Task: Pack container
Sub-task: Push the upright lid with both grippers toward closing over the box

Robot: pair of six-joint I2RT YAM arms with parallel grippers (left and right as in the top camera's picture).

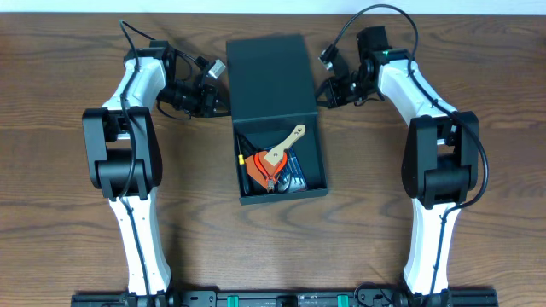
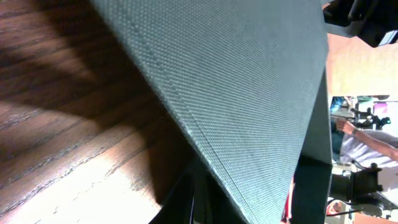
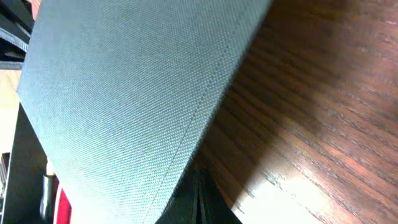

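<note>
Left gripper (image 1: 213, 95) sits at the 9 o'clock edge of the raised lid (image 1: 271, 77), right up against it as far as I can judge from overhead. On my left wrist feed the teal woven panel fills about half the picture and slants over the wooden table (image 1: 68, 213), with only dark shapes under its lower edge, so whether the jaws are spread or pinching the lid I cannot tell.

At the centre of the table I see the container (image 1: 317, 192), dark teal-green, with its open tray toward 6 o'clock and the lid laid back toward 12 o'clock. Inside the tray a wooden spatula (image 1: 287, 143) lies slanted, handle toward 1 o'clock, its blade over an orange-red piece (image 1: 258, 172) near the tray's 7 o'clock corner. Some blue and white bits lie beside them, too small for me to name.

At the lid's 3 o'clock edge the right gripper (image 1: 327, 88) mirrors the left one, close against the panel. Its wrist feed gives the same teal weave over wood grain, and again I cannot tell how the jaws stand
</note>
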